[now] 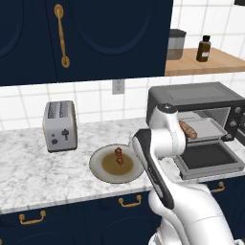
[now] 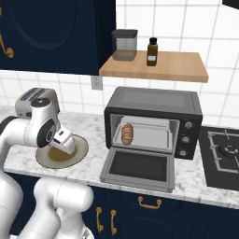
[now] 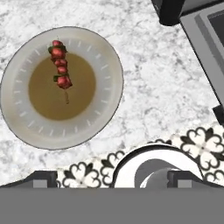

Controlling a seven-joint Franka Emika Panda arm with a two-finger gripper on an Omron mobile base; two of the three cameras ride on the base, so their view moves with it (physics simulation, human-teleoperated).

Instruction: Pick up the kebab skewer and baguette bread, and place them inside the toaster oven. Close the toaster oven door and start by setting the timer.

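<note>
The kebab skewer [image 3: 61, 70] lies on a round plate [image 3: 109, 100] with a brown centre, on the marble counter [image 1: 28, 167]. From above the plate's near side, my gripper [image 3: 113, 177] looks down at it, open, fingertips [image 3: 43, 177] wide apart and holding nothing. From the left base the skewer [image 1: 118, 155] shows just left of my arm. Inside the toaster oven [image 2: 154, 100], the baguette bread [image 2: 127, 133] rests on the tray's left side. The toaster oven door [image 2: 137, 165] hangs open, flat toward the counter edge. Knobs [image 2: 186, 139] sit on its right.
A silver two-slot toaster [image 1: 60, 125] stands left of the plate. A wooden shelf [image 2: 177, 67] above the oven holds a grey jar [image 2: 124, 44] and a dark bottle [image 2: 152, 51]. A stove [image 2: 224, 154] lies to the oven's right. Navy cabinets [image 1: 86, 38] hang overhead.
</note>
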